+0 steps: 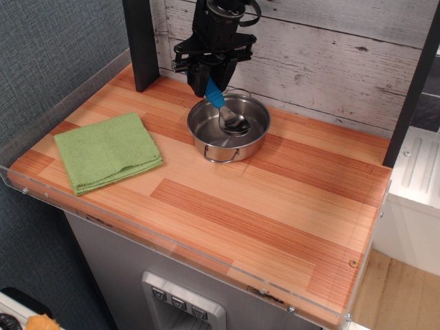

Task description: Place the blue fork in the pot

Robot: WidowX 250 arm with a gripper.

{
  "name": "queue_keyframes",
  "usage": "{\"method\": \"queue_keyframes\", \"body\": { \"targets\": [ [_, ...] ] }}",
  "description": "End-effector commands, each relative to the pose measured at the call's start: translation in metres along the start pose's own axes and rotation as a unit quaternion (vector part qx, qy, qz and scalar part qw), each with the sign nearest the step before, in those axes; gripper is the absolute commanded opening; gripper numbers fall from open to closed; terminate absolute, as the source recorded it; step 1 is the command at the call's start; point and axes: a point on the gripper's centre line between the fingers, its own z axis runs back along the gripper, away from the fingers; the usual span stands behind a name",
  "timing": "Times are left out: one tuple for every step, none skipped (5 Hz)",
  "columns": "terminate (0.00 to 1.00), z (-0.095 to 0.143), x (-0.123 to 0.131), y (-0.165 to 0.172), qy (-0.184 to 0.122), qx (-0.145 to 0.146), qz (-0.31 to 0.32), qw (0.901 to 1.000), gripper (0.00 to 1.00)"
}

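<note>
The blue fork [216, 95] has a bright-blue handle and a rounded silver head. Its handle is held between the fingers of my gripper [208, 81], which is shut on it. The fork tilts down to the right, and its head lies inside the pot [231, 146], near the bottom. The pot is a shallow shiny steel pot with two loop handles, standing at the back middle of the wooden counter. My gripper hangs just above the pot's back-left rim.
A folded green cloth [106, 151] lies on the left of the counter. A black post [141, 41] stands at the back left, and a plank wall [330, 55] runs behind. A clear plastic rim [172, 240] lines the front edge.
</note>
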Motion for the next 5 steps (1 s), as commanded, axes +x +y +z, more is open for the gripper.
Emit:
{"method": "queue_keyframes", "body": {
  "targets": [
    [0.0, 0.021, 0.009, 0.004, -0.021, -0.043, -0.024, 0.9986, 1.0],
    [0.0, 0.026, 0.009, 0.008, -0.021, -0.059, -0.017, 0.9979, 1.0],
    [0.0, 0.031, 0.008, 0.008, -0.021, -0.07, -0.029, 0.9969, 1.0],
    [0.0, 0.039, 0.007, 0.011, -0.029, -0.075, -0.03, 0.9963, 1.0],
    [0.0, 0.045, 0.001, 0.02, -0.003, -0.096, -0.076, 0.9924, 1.0]
  ]
}}
